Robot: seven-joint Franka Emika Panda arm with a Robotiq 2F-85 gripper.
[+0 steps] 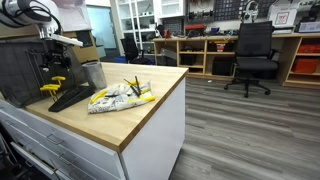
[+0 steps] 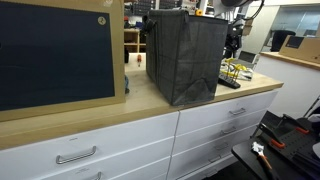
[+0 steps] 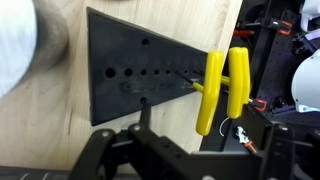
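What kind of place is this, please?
Probably a workshop or lab: wall shelves with tools, an office chair, and a black rack holding yellow T-handle keys on a wooden workbench.

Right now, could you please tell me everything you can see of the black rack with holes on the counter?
The black rack is a matte, wedge-shaped block, plastic by its look, resting on the wooden counter. A row of round holes, shrinking toward its narrow end, runs along its face, with a few more above and below. Three yellow T-handle keys stand in holes at that narrow end; the other holes look empty. A grey canister stands near it.
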